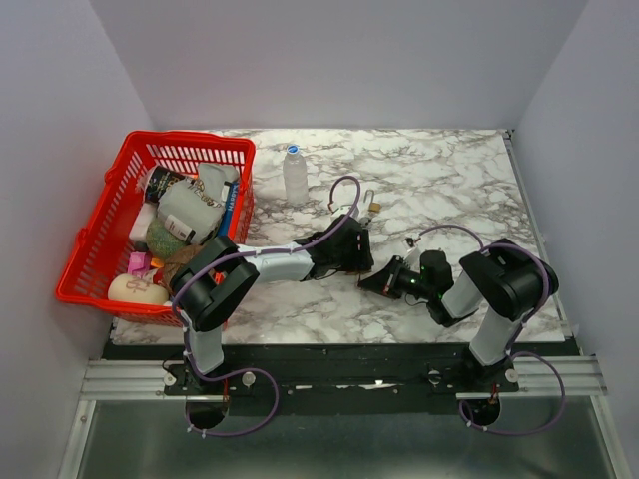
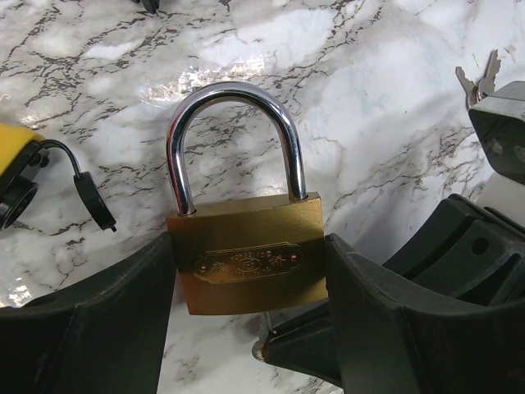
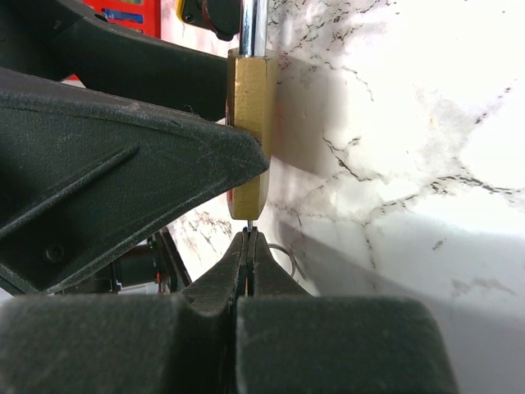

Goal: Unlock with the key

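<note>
Left wrist view: the left jaws are clamped on the brass padlock (image 2: 246, 267), one pad against each side of its body. The shackle (image 2: 234, 139) points out beyond their tips over the marble desk (image 2: 369, 123). From above, the left arm (image 1: 285, 264) is folded at the elbow with its forearm stretched rightward. The right arm (image 1: 469, 284) reaches leftward and low to meet it. The right jaws are pressed together on the key (image 3: 248, 223), whose blade meets the padlock's underside just ahead of their tips.
</note>
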Motion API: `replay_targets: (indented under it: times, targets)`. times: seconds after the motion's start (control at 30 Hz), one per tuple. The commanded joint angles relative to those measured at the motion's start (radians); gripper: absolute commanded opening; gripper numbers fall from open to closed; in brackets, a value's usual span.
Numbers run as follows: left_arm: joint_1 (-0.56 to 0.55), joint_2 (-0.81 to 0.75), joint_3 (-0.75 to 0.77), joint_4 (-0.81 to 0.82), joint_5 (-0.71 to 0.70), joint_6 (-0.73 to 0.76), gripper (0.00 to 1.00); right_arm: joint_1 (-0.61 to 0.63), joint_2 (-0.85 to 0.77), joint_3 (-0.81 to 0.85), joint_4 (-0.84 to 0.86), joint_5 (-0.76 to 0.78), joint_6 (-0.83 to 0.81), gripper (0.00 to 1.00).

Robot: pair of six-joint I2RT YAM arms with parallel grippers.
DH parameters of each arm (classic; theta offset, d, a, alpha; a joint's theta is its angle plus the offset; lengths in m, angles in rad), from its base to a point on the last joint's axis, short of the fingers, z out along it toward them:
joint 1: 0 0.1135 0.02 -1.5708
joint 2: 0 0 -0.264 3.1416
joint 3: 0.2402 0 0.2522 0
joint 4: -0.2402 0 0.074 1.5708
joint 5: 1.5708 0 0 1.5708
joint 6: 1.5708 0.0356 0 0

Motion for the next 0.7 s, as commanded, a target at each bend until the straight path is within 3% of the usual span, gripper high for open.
replay_targets:
  times: [0.0, 0.67]
  targets:
    - [-0.014, -0.012, -0.004, -0.072, -0.003, 0.004, 0.00, -0.012, 0.039, 0.007, 0.020, 0.052, -0.014, 0.01]
    - [-0.019, -0.015, -0.018, -0.067, 0.026, 0.012, 0.00, -0.027, 0.021, 0.050, -0.024, 0.133, -0.055, 0.01]
